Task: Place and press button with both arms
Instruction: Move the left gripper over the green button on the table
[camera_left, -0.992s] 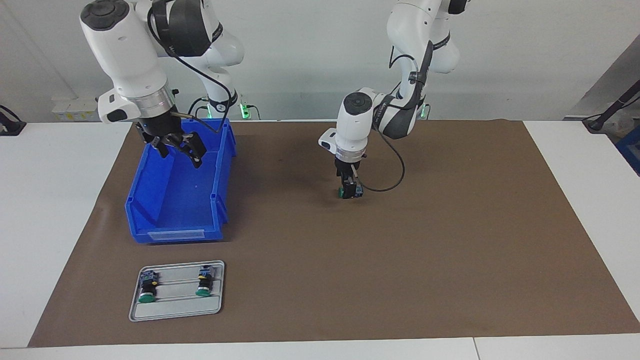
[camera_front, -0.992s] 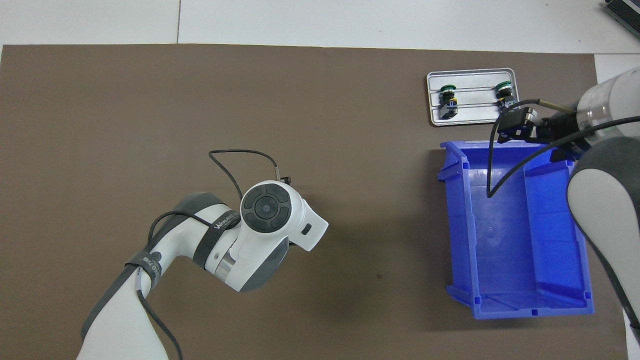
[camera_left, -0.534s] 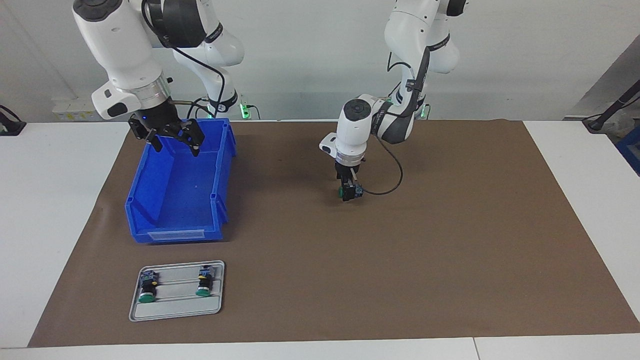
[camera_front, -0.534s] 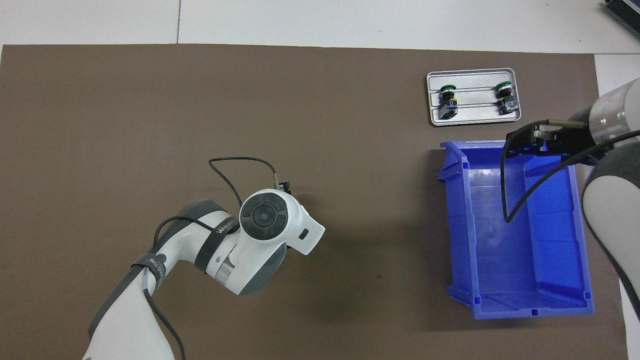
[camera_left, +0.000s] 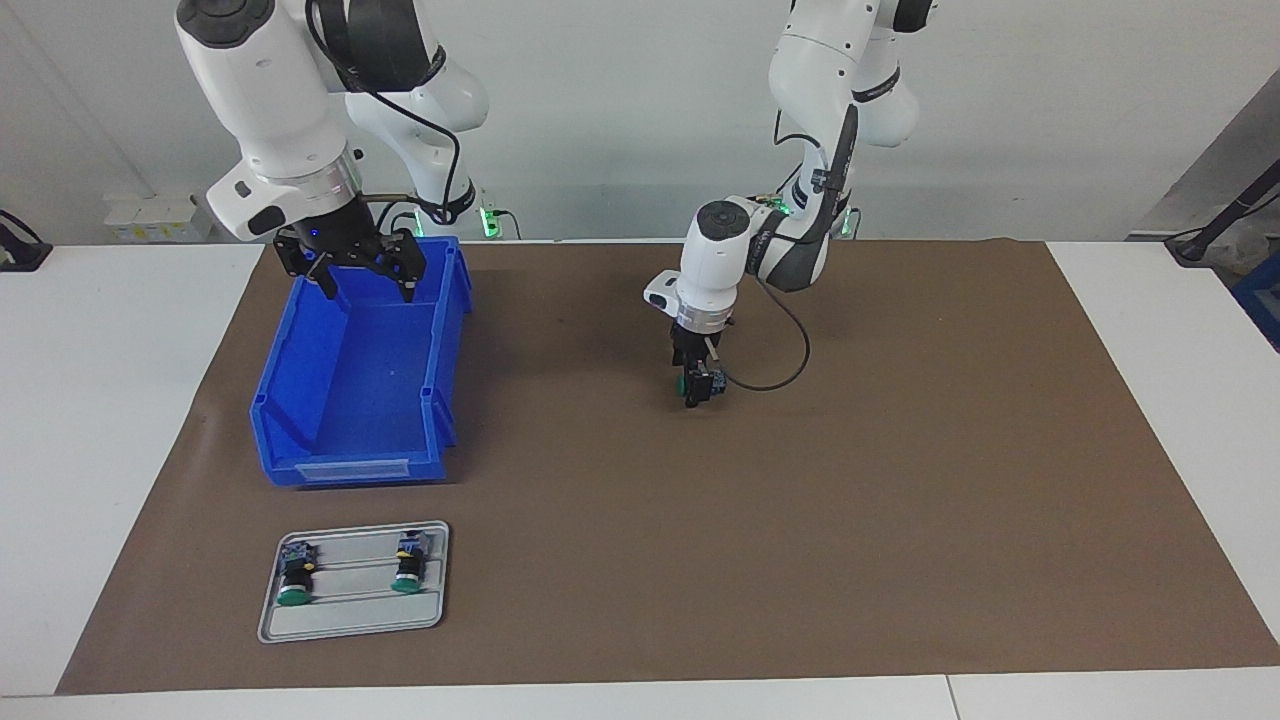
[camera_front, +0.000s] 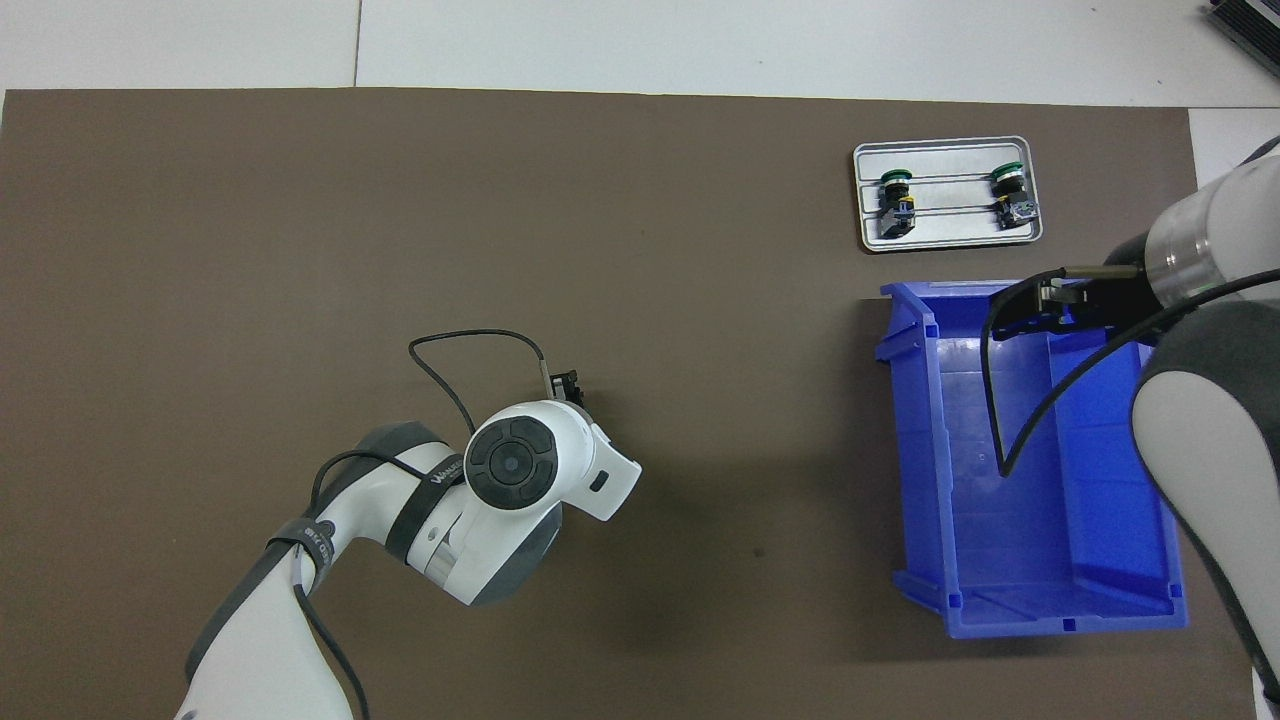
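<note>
Button (camera_left: 690, 384) between left gripper's open fingers

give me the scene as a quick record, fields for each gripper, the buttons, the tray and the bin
left gripper: down at the brown mat mid-table, starting to close on the button
right gripper: open, empty, raised over the blue bin
spare buttons: two, lying on the grey tray
grey tray: on the mat, farther from the robots than the bin
blue bin: empty, toward the right arm's end of the table
</note>
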